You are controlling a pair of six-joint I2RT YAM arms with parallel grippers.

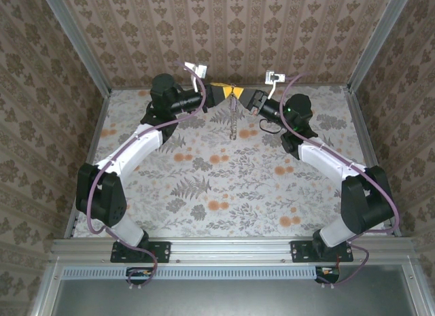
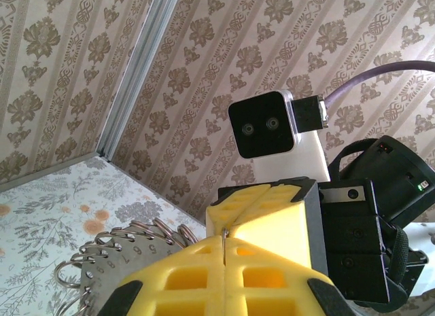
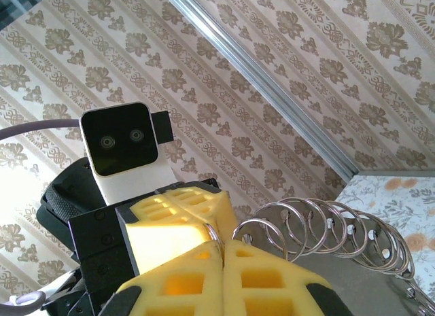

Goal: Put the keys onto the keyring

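Arms [image 1: 136,149] raised, fingers [image 2: 204,282] meeting (shut), keyring [image 1: 233,119] dangling

- Left arm [image 1: 129,149]: black joints, white links, lilac cable [image 1: 178,122].
- Right arm [image 1: 326,160]: same, with a green light.
- Fingers [image 2: 197,255]: yellow, grid-moulded.
- Camera [image 2: 262,129]: black face, white body.

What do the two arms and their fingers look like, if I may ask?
The left arm and right arm match: black joints, white link covers, a purple cable along each. The fingers are blocky yellow pads with square recesses on black housings. Each wrist bears a white camera with a black face.
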